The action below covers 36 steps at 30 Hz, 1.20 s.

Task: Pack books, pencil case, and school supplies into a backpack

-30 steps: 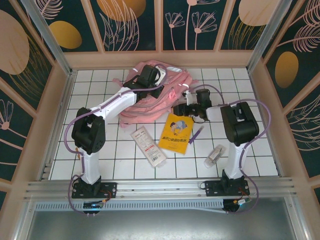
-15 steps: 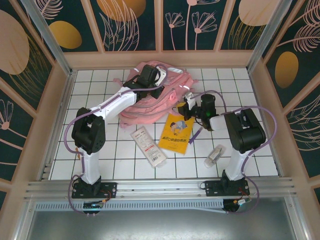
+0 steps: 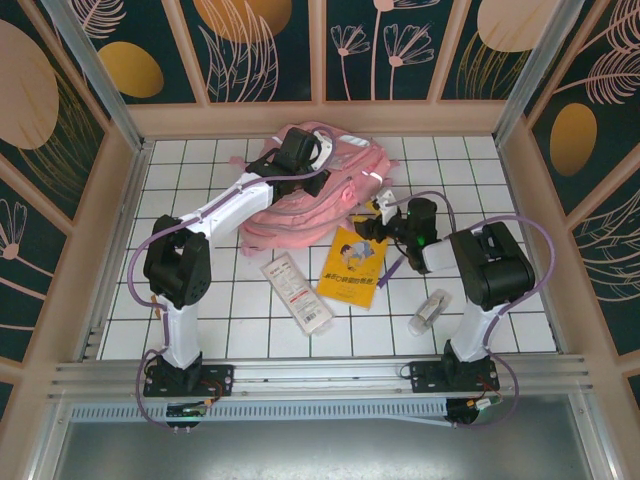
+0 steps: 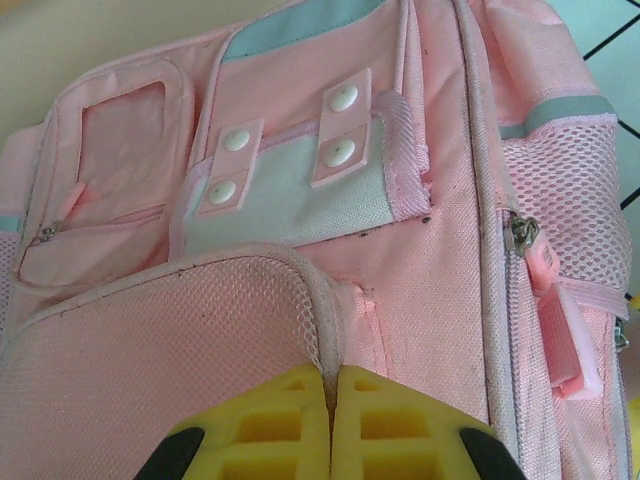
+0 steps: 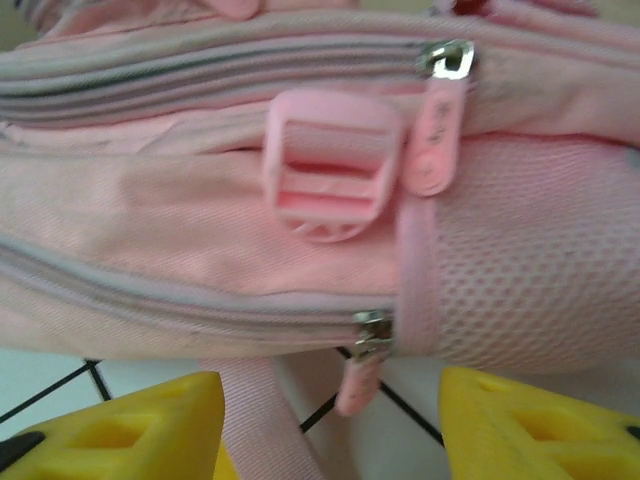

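Note:
The pink backpack point(image 3: 310, 190) lies at the back middle of the table. My left gripper point(image 3: 300, 165) rests on top of it, and in the left wrist view this gripper point(image 4: 330, 375) is shut on the pale piped rim of a mesh pocket point(image 4: 150, 340). My right gripper point(image 3: 375, 222) is at the backpack's right side. There it point(image 5: 330, 400) stands open, with a pink zipper pull point(image 5: 360, 385) hanging between its yellow fingers point(image 5: 130, 425), untouched. The yellow book point(image 3: 352, 265), the white pencil case point(image 3: 296, 292), the purple pen point(image 3: 392, 270) and the whitish tube point(image 3: 430, 310) lie on the tiles in front.
A pink strap buckle point(image 5: 330, 165) and a second zipper pull point(image 5: 440, 120) sit on the backpack's side above the right fingers. A pink strap point(image 5: 255, 420) runs down between them onto the tiles. Wooden walls point(image 3: 115, 210) fence the white tiled table point(image 3: 500, 180).
The right wrist has shifted a little right and toward the near side, still by the backpack's right side. The left arm and the items on the tiles have stayed put.

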Each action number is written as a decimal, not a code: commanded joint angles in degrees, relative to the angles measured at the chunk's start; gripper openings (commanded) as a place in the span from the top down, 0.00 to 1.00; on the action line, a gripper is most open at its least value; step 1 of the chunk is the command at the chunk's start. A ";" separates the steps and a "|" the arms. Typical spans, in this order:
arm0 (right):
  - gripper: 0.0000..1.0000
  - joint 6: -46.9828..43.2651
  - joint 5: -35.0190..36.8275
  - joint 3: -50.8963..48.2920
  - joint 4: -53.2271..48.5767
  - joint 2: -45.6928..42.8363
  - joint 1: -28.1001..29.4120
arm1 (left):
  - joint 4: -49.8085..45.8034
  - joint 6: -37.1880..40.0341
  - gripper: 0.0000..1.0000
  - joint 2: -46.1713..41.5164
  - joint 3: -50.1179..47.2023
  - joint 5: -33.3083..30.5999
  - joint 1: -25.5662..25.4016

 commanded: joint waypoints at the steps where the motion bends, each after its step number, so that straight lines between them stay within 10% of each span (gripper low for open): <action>1: 0.39 2.09 2.97 0.74 4.03 -0.87 -0.34 | 5.76 -1.43 1.00 -3.55 2.84 3.21 -0.08; 8: 0.49 -2.17 5.05 3.15 4.32 1.70 1.32 | 7.27 -2.89 1.00 -4.84 1.97 4.98 -0.10; 12: 0.72 -2.08 10.61 1.83 8.87 2.52 2.28 | 7.77 -2.73 1.00 -5.35 1.88 4.27 -0.10; 17: 0.47 -0.71 11.46 0.90 9.13 1.36 2.24 | 8.11 -2.43 1.00 -6.20 1.91 2.70 -0.07; 26: 0.46 3.76 16.02 2.94 3.15 0.71 2.59 | 9.19 -0.63 1.00 -7.79 0.23 1.78 -0.06; 36: 0.79 8.60 12.49 2.35 -3.94 -2.33 2.22 | 9.87 -0.15 1.00 -7.63 1.73 0.05 -0.03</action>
